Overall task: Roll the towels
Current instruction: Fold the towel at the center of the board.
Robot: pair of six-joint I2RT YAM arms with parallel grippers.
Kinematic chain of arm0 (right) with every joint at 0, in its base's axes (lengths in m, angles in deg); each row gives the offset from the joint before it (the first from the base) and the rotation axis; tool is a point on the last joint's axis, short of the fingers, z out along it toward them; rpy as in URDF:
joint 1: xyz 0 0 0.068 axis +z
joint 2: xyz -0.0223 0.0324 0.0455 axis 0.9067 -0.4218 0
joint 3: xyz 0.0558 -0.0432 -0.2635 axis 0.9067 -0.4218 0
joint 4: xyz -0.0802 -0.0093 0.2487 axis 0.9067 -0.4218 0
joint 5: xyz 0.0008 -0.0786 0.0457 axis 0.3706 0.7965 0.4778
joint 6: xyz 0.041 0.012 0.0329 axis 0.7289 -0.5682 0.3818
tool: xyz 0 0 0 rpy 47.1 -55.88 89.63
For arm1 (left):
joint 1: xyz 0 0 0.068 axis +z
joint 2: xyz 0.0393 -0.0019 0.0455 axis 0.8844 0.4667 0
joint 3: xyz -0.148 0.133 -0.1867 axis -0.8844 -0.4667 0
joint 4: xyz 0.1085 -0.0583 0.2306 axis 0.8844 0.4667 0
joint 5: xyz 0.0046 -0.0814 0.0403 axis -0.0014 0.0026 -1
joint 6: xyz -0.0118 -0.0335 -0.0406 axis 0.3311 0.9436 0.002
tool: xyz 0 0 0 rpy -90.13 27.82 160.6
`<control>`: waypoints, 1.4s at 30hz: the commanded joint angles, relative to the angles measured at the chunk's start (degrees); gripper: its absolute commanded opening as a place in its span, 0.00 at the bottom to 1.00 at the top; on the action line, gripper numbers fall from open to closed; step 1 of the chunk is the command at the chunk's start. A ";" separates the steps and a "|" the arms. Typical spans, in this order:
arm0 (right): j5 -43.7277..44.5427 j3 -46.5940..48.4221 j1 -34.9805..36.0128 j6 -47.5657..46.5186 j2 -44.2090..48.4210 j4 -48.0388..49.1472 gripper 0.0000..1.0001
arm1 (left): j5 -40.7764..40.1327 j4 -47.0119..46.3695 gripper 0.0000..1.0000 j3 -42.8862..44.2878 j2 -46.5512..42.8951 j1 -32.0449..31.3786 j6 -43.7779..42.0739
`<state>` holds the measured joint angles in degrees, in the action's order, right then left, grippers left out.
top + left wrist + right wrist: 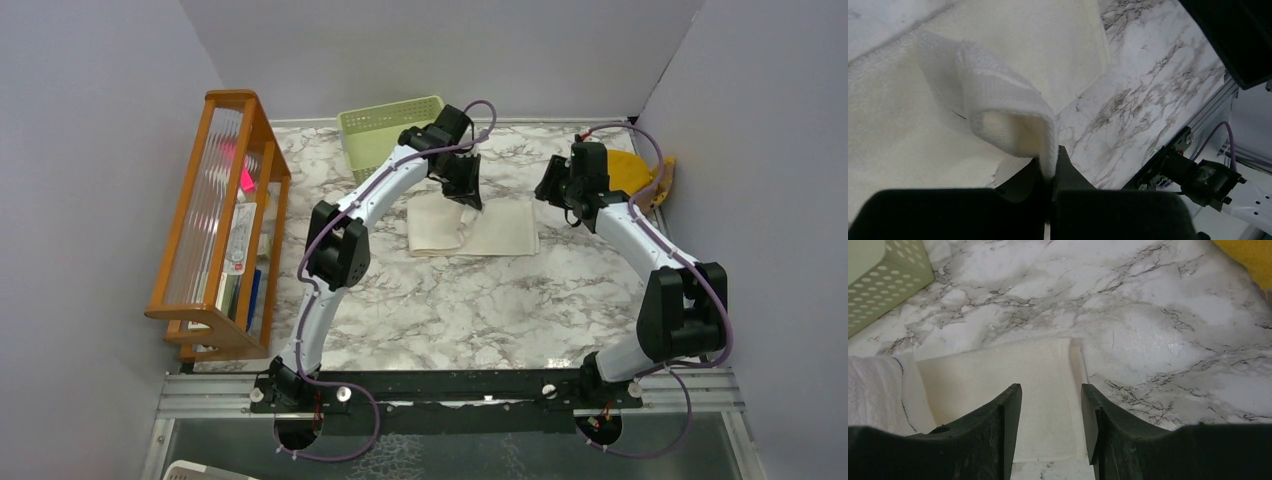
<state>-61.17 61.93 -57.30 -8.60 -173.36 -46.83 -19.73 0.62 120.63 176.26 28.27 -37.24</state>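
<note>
**Step in hand:** starting the roll of the cream-white towel [500, 230].

**Position.** This towel lies on the tabletop [450, 310], about midway between the left and right edges and nearer the far edge, just in front of the pale green basket [385, 125]. The mustard-yellow towel [625, 170] sits by the far right corner, behind the right arm, and is not yet rolled.

**Tool state.** The left gripper [1050, 161] is clamped tight on cloth near the middle of the cream-white towel's length, at its far side. The pinched cloth is lifted off the surface and curls into a loose open loop above the flat cloth. The right gripper [1050, 390] hovers over the towel's right end with its jaws about half apart, gripping nothing.

**Recommended execution (judgement):**
1. Carry the pinched cloth low and toward the right end, so the loop closes small. A slack first turn is likely to give a fat, loose core.
2. Hold the cloth square to the long sides, otherwise the roll may cone.
3. Press the free right end down with the right gripper, since cloth may slide on the smooth marble.
4. Release only when the fold rests on cloth.
</note>
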 commanded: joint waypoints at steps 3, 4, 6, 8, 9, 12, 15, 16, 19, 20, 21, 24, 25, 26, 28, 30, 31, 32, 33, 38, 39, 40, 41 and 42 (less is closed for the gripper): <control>2.99 -0.92 -0.28 1.09 1.67 -1.89 0.48 | 2.99 -1.22 0.00 7.33 5.81 -3.54 3.73; 3.18 -0.99 -0.28 1.22 1.74 -2.05 0.48 | 2.77 -1.71 0.00 8.06 6.52 -3.69 4.29; 3.47 -1.36 -0.28 1.60 1.92 -2.24 0.48 | 3.07 -3.73 0.00 8.78 7.61 -3.86 5.75; 3.67 -1.89 -0.29 1.78 2.16 -2.26 0.49 | 3.75 -6.14 0.00 8.77 8.57 -3.89 7.55; 3.81 -2.10 -0.28 1.88 2.27 -2.37 0.49 | 4.23 -7.19 0.00 8.75 8.94 -3.88 8.41; 4.78 -2.39 -0.28 2.06 2.67 -2.90 0.49 | 5.81 -10.87 0.00 8.16 9.96 -4.12 10.88; 5.98 -2.60 -0.29 2.36 3.03 -3.23 0.49 | 7.64 -16.02 0.00 6.20 10.17 -4.36 13.52; 6.25 -2.75 -0.28 2.56 3.13 -3.21 0.49 | 8.03 -17.45 0.00 6.05 10.40 -4.46 14.29; 7.38 -3.25 -0.28 3.16 3.36 -3.61 0.49 | 9.17 -20.43 0.00 6.60 11.18 -4.75 16.73; 8.06 -3.43 -0.28 3.32 3.44 -3.85 0.50 | 9.61 -21.26 0.00 6.82 11.51 -4.84 17.42; 8.87 -3.59 -0.28 3.52 3.51 -4.04 0.50 | 10.11 -21.95 0.00 6.98 11.84 -5.00 18.18; 10.36 -3.77 -0.28 3.98 3.71 -4.45 0.51 | 10.89 -22.87 0.00 6.68 12.34 -5.41 18.95; 10.47 -3.88 -0.30 4.10 3.82 -4.39 0.52 | 10.82 -23.02 0.00 6.05 12.36 -5.50 19.03; 10.54 -4.04 -0.28 4.22 3.80 -4.30 0.52 | 10.81 -23.25 0.00 5.22 12.31 -5.67 19.04; 10.88 -4.44 -0.32 4.62 3.87 -4.28 0.55 | 10.89 -24.19 0.00 3.45 12.26 -6.08 18.81; 12.18 -4.60 -0.30 5.32 3.95 -4.80 0.63 | 11.06 -25.20 0.03 2.08 12.29 -6.50 18.65; 12.94 -4.61 -0.28 5.50 4.04 -5.03 0.66 | 11.15 -25.85 0.13 1.58 12.34 -6.64 18.56; 13.47 -4.69 -0.32 5.56 4.12 -5.13 0.67 | 11.12 -26.43 0.23 1.18 12.28 -6.72 18.52; 13.84 -4.70 -0.28 5.61 4.25 -5.16 0.67 | 11.02 -27.43 0.31 0.68 12.08 -6.85 18.45; 14.84 -4.62 -0.28 6.95 4.28 -5.61 0.67 | 10.58 -31.74 0.55 0.25 10.51 -6.71 17.96; 15.35 -4.61 -0.28 7.43 4.58 -5.72 0.67 | 10.49 -32.53 0.58 0.16 9.89 -6.53 17.84; 15.95 -4.80 -0.30 8.20 5.09 -5.70 0.67 | 10.43 -33.41 0.61 -0.08 9.26 -6.26 17.81; 16.67 -4.98 -0.28 8.54 5.76 -5.38 0.67 | 10.50 -34.36 0.64 -0.48 8.49 -5.86 17.95; 17.00 -5.42 -0.28 8.61 6.78 -4.75 0.67 | 10.61 -35.35 0.65 -1.07 7.79 -5.37 18.14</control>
<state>-48.34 57.69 -57.30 -2.41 -170.59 -52.41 -10.38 -28.45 120.41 187.52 21.76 -19.01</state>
